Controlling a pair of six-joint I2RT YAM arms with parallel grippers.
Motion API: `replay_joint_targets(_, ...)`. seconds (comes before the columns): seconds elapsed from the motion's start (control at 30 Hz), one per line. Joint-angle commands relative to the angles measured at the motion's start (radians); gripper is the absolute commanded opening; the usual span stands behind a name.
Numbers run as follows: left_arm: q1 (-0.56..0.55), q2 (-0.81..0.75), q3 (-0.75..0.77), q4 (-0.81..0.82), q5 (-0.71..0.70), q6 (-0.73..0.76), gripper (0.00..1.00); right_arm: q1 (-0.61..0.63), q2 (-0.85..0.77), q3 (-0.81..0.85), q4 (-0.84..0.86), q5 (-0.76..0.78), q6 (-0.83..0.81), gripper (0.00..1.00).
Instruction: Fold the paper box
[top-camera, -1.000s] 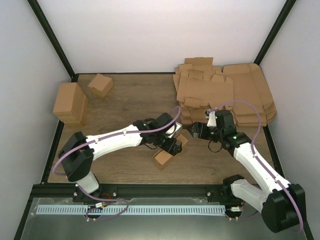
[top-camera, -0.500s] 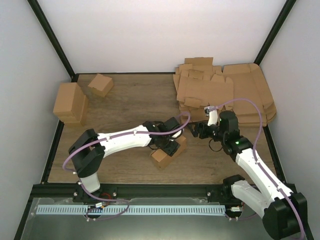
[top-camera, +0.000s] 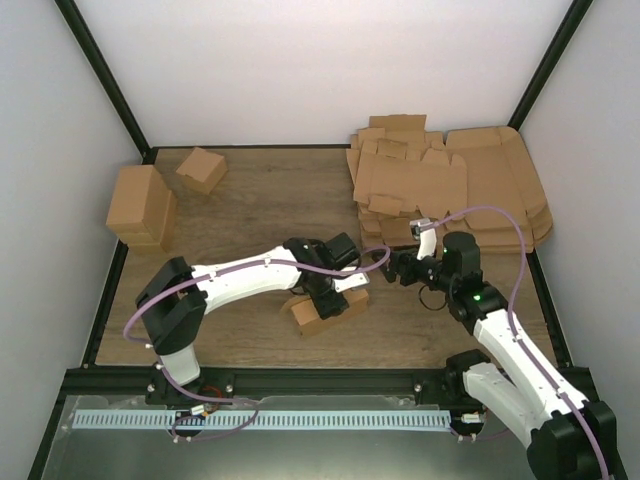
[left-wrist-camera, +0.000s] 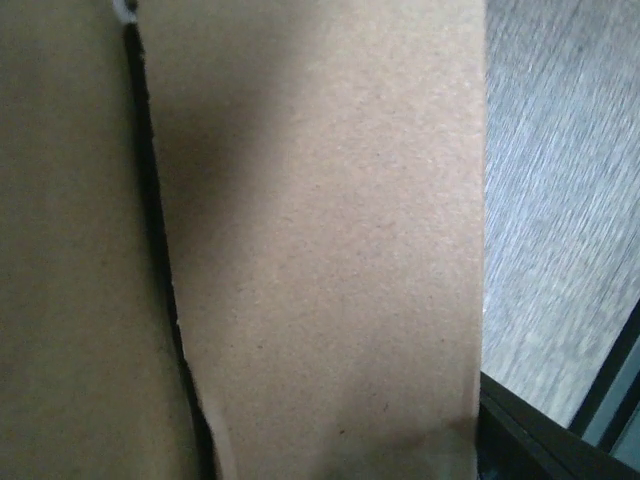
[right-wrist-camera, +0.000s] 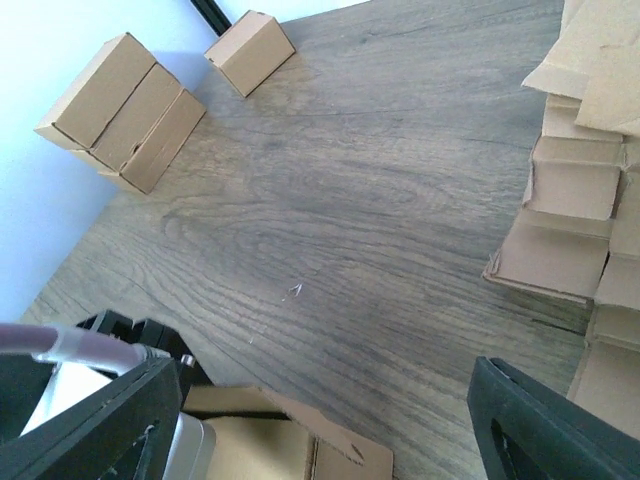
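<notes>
Bracing the paper box (top-camera: 322, 310) at front-centre of the table (top-camera: 250, 200) under the left gripper (top-camera: 338, 287).
Apparently pinning it flat to steady a flap for folding. Left jaws stand open, cannot tell how wide; wrist view full of cardboard. Holding the right gripper (top-camera: 392, 268) wide apart and empty just beside the box's right end, likely ready to push. Noting flat blanks (top-camera: 450, 185) back right, well apart.

Right gripper (right-wrist-camera: 325, 400); jaws wide apart
</notes>
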Motion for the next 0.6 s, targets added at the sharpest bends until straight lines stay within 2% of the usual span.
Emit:
replay_joint_targets(0.0, 0.045, -0.018, 0.029, -0.012, 0.039, 0.200, 0.67, -0.008, -0.032, -0.021, 0.018, -0.023, 0.000, 0.82)
replay_joint_targets(0.07, 0.059, 0.003, 0.057, -0.033, 0.029, 0.259, 0.70, -0.008, -0.044, -0.030, 0.014, -0.014, 0.021, 0.83)
replay_joint_targets(0.17, 0.074, 0.030, 0.116, -0.104, 0.065, 0.388, 0.70, -0.009, -0.061, -0.042, 0.015, -0.018, 0.052, 0.83)
replay_joint_targets(0.33, 0.080, 0.061, 0.193, -0.189, 0.032, 0.562, 0.71, -0.008, -0.084, -0.052, 0.009, -0.011, 0.051, 0.82)
replay_joint_targets(0.43, 0.082, 0.087, 0.238, -0.216, 0.029, 0.617, 0.71, -0.010, -0.090, -0.051, 0.002, -0.014, 0.032, 0.82)
replay_joint_targets(0.57, 0.083, 0.127, 0.301, -0.250, 0.034, 0.614, 0.71, -0.008, -0.093, -0.046, 0.001, -0.027, 0.017, 0.80)
